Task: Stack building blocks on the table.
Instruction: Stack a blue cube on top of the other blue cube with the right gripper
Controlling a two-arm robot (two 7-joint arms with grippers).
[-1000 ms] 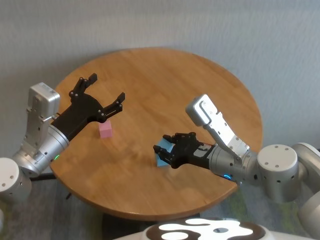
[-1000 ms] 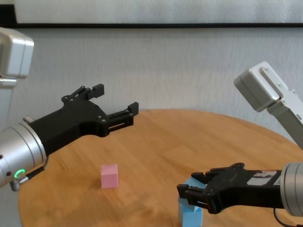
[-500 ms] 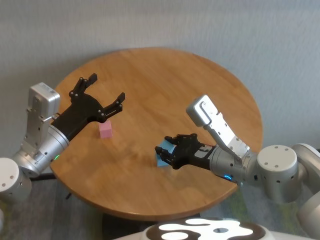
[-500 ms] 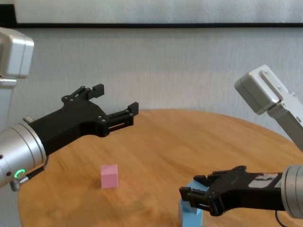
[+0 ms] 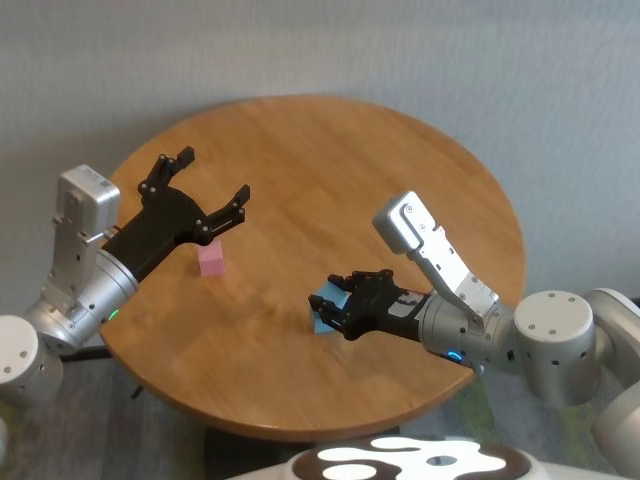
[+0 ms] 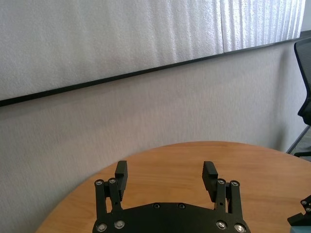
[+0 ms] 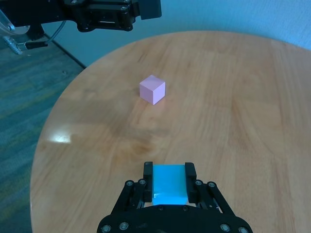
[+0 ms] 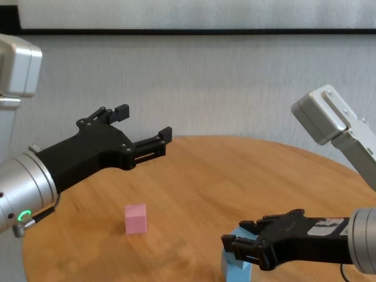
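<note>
Blocks are split: a blue block [image 7: 169, 184] is clamped in the right gripper [image 5: 338, 303] near the table's [image 5: 400, 170] front, the pink block [image 5: 211, 260] lying leftward beneath the wide-open, hovering left gripper [image 5: 208, 192].

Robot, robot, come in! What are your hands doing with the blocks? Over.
Right end effector shut on blue block, low over table. Left end effector open, hovering above pink block. Nothing in the way.

Round table [image 5: 330, 160], pink block [image 5: 211, 261]
</note>
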